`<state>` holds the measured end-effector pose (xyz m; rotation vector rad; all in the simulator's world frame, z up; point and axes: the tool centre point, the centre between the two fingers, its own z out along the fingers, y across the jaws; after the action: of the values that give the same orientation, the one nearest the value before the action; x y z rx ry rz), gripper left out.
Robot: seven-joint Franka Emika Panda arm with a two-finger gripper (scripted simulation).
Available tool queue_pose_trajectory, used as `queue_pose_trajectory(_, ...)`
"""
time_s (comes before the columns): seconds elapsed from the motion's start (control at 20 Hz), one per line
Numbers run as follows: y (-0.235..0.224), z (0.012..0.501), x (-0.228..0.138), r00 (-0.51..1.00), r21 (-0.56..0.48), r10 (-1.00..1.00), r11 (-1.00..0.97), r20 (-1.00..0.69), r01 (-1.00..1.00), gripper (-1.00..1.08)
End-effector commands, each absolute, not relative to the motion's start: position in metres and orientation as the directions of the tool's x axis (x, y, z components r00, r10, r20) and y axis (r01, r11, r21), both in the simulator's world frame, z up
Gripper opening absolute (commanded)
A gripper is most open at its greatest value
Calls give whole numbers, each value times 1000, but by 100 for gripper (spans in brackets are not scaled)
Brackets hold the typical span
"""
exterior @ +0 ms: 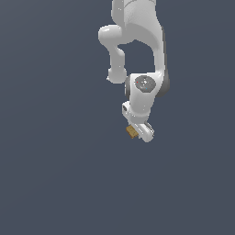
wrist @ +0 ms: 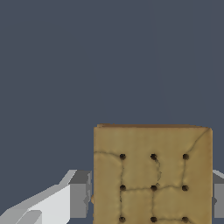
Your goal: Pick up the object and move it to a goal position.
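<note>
Transport step was in hand, by your views: the white Panda arm [exterior: 140, 55] carried its white gripper [exterior: 139, 132], whose grey pads [wrist: 80, 194] were clamped on the small tan-brown block with dark dots [wrist: 152, 175]. No goal marker showed; your next move called for steady travel without loosening.

No readable text, label, number or sign appears anywhere

Open dark floor [exterior: 55, 174] all around; only the block [exterior: 131, 131] fills the fingers [wrist: 79, 199].
</note>
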<state>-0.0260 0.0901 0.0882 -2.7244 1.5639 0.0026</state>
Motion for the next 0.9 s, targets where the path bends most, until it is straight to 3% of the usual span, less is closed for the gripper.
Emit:
queue_pose_trajectory(0.0,98,111,-35,505,-1,-863,-505,-1,-863,-100)
queue_pose_trajectory(0.85,143,234,-81,504,0,-864,-504,1,-864,-100)
